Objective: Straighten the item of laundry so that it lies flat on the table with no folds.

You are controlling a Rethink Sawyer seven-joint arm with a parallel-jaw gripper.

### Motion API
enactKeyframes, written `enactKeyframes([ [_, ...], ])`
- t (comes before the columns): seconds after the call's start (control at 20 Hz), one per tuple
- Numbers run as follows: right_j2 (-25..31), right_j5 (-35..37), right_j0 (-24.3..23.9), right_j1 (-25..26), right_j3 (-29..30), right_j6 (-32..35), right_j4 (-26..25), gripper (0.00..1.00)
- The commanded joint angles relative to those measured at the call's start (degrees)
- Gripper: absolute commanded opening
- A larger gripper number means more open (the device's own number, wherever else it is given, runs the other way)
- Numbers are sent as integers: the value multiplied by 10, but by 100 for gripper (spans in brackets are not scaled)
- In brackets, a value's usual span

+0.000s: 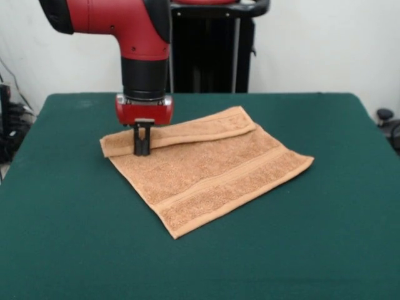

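Orange-tan towel (209,172) lying mid-table (62,250), its far edge folded over as a narrow flap. Gripper (142,149), fingers together, pinches that flap near the towel's left corner, directly beneath the red arm (125,25).

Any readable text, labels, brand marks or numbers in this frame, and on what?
None readable. The hand towel, the green table, the red arm and its gripper show no legible words, numbers or signs in the front view.

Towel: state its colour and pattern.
Orange-tan towel with woven band stripes near its edges, best seen in the front view.
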Motion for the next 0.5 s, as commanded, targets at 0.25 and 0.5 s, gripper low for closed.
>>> enactKeyframes([
  [0.25,-31,-3,31,73,89,66,6,0],
  [0.5,-59,-24,40,86,99,85,15,0],
])
